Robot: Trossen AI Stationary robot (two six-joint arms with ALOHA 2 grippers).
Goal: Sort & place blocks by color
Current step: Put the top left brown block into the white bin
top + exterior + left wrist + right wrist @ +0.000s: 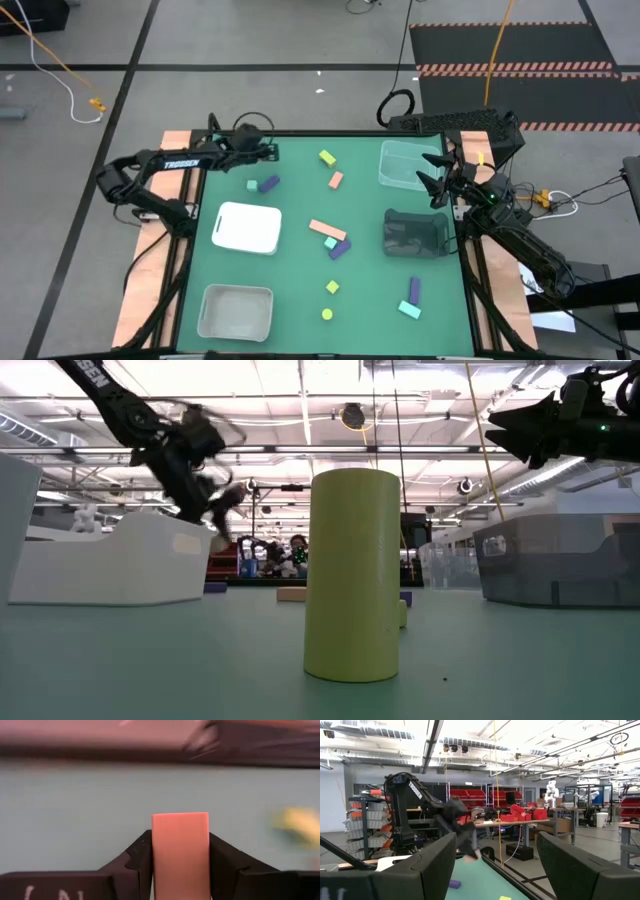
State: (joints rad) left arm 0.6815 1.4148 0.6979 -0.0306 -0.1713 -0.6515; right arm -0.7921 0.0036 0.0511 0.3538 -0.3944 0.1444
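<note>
My left gripper (260, 143) hovers by the table's far edge, left of centre, shut on a salmon block (180, 850). My right gripper (437, 177) hangs open over the clear far-right tray (410, 163), holding nothing. Loose blocks lie flat on the green mat: a yellow one (327, 158), a salmon one (336, 180), a mint (252, 185) and purple (268, 184) pair, a salmon bar (327, 229) beside mint and purple pieces (340, 248), two yellow pieces (332, 287), and a purple (414, 290) and mint pair near right. A yellow cylinder (352, 575) fills the low view. My left gripper pinches the salmon block between its two fingers (227, 862), one on each of its opposite side faces (159, 855). The block's end sticks out past the fingertips. In the low view the gripper (215, 520) is well above the mat, so the block is lifted clear.
A white tray (247, 227) sits left of centre, a grey tray (236, 310) at the near left, and a dark tray (415, 232) at the right, just nearer than the clear far-right one. Bare mat lies along the far edge under the left gripper.
</note>
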